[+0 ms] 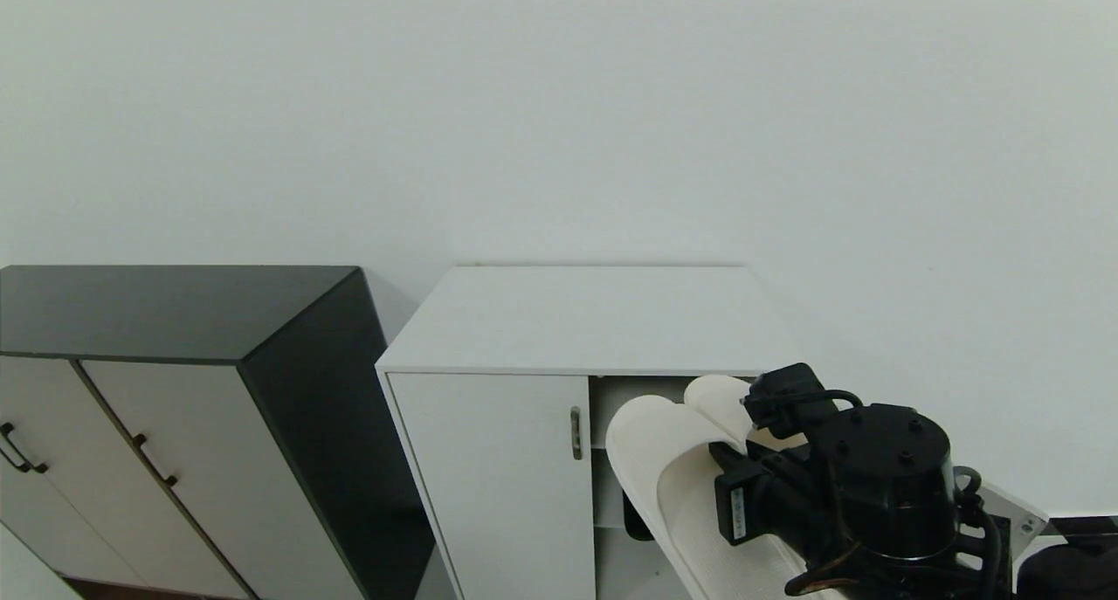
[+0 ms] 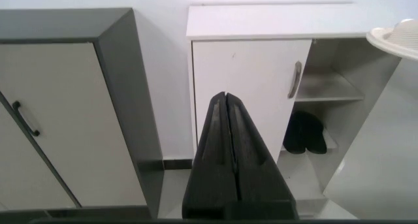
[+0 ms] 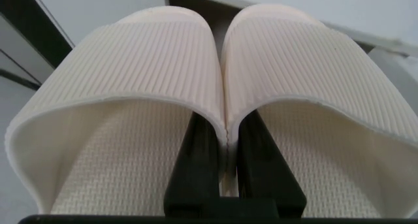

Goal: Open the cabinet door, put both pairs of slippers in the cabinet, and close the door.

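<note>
A white cabinet stands against the wall with its right door swung open and its left door shut. My right gripper is shut on a pair of cream slippers, pinching their inner edges together in front of the open compartment. The slippers point toward the cabinet opening. A black pair of slippers rests on the lower shelf inside. My left gripper is shut with nothing in it, held back from the cabinet's closed door.
A second cabinet with a black top and side and pale doors stands to the left, close beside the white one. The open right door juts out behind my right arm. An upper shelf inside is bare.
</note>
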Controlling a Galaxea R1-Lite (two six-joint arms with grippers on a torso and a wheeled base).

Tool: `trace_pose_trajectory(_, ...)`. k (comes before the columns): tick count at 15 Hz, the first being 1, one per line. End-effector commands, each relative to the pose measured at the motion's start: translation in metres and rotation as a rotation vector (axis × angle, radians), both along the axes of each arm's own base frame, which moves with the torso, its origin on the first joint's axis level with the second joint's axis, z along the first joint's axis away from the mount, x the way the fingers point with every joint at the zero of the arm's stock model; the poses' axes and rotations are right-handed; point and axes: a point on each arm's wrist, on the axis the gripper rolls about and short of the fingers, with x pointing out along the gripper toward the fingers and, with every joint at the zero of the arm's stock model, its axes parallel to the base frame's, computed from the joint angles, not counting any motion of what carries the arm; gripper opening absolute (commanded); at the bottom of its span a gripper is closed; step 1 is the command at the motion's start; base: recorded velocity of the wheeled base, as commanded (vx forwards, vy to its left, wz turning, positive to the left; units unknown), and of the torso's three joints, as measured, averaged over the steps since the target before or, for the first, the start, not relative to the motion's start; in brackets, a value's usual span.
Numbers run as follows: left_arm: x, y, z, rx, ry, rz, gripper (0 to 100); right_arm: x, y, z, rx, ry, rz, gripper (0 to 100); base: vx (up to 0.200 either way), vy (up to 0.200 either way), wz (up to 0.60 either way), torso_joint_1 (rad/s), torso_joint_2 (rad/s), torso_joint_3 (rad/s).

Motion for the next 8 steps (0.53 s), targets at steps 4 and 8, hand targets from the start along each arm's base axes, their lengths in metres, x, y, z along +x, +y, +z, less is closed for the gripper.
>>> trace_pose_trajectory(4,0.0,0.0,0.0,0.0,0.0,0.001,0,-0.0021,0.0003,-0.0021,-0.007,0.006,0.005,0,0.0,0.0,0.0,-0.211,0.49,0.276)
trace_pose_trajectory(8,0.0,0.0,0.0,0.0,0.0,0.001,0,-0.002,-0.0003,-0.0052,-0.016,0.013,0.003,0,0.0,0.0,0.0,-0.227,0.55,0.317)
